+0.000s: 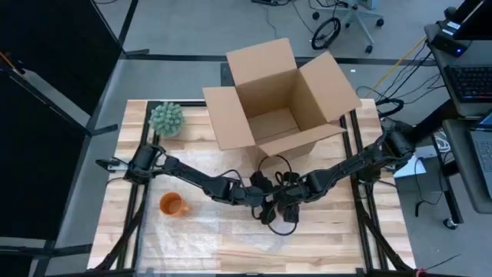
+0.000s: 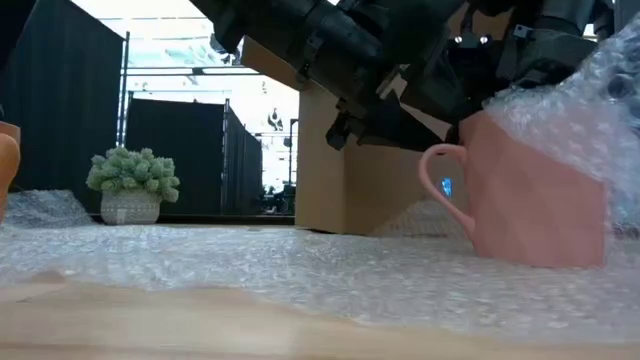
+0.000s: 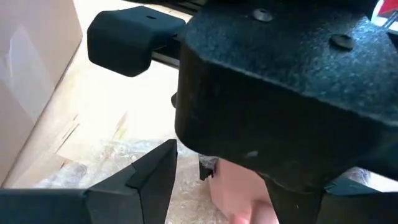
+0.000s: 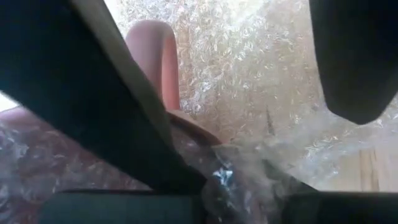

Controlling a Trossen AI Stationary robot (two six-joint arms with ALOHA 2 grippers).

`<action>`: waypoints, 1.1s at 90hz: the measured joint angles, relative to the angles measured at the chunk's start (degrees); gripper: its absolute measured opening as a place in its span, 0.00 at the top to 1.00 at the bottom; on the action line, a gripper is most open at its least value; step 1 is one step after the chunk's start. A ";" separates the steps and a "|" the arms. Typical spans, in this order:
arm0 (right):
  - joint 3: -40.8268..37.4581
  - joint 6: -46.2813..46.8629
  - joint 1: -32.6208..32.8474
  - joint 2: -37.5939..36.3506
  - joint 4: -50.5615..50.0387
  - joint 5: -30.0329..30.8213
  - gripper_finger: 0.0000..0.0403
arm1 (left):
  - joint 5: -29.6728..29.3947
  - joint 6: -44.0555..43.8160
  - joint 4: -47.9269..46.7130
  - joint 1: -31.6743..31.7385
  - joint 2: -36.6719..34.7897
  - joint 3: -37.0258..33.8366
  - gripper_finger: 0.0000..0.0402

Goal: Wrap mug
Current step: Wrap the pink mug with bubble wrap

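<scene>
Two dark grippers nose to nose over the middle of a pale wooden plank table [image 1: 369, 238]: left gripper [image 1: 261, 198] reaching in from one side, right gripper [image 1: 290, 196] from the other, nearly touching. Below them, a pink mug [image 2: 530, 205]: smooth matte glaze, flat angled facets down the wall, a rounded loop handle. Stands upright on a wide sheet of bubble wrap [image 1: 192, 231], clear, crinkled and pebbled with small air cells, spread over the near part of the table. A fold of that same wrap drapes over the mug's top and the side away from the handle. Left jaws spread, seen in the left wrist view as two dark wedge-shaped fingers [image 3: 146, 186] with the pink wall between them and a gap showing beside one finger. Right jaws close together, in the right wrist view two dark fingers at the bottom edge with a bunched tuft of wrap between them; the long shape slanting across the mug's rim and the blunt tip standing well apart are the left gripper's. Cannot tell whether either pair touches the mug. Well clear of both jaws, out along the left arm, a glossy orange mug [image 1: 173, 205] on the wrap. Behind the jaws, an open brown cardboard box [image 1: 280, 100], flaps splayed, and farther off a small bumpy green plant [image 1: 167, 118] in a white pot.
</scene>
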 joint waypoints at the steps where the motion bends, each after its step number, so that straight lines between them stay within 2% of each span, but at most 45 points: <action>1: 0.05 -0.01 -0.01 0.02 -0.07 -0.05 0.89 | 0.05 0.00 0.00 0.00 0.00 0.00 0.48; 15: 1.03 0.37 -0.04 0.13 -0.79 -0.86 0.72 | 0.42 0.05 -0.12 -0.07 0.00 -0.04 0.48; 30: 4.66 -1.17 -0.04 0.44 -5.84 -0.05 0.53 | 0.48 0.18 -0.35 -0.09 0.00 -0.07 0.48; 46: 9.86 -1.45 -0.04 0.42 -10.58 0.01 0.40 | 0.52 0.13 -0.34 -0.09 0.00 -0.06 0.48; 61: 13.48 -1.68 0.15 0.44 -16.30 -0.81 0.36 | 0.06 0.11 -1.64 0.04 -0.04 -0.05 0.48; 82: 17.49 -0.97 0.11 0.64 -24.37 -0.88 0.36 | -0.11 0.13 -2.12 0.22 -0.09 -0.02 0.48; 99: 19.80 -0.57 0.11 0.64 -26.54 -0.84 0.36 | -0.16 0.11 -2.00 0.17 -0.21 -0.04 0.48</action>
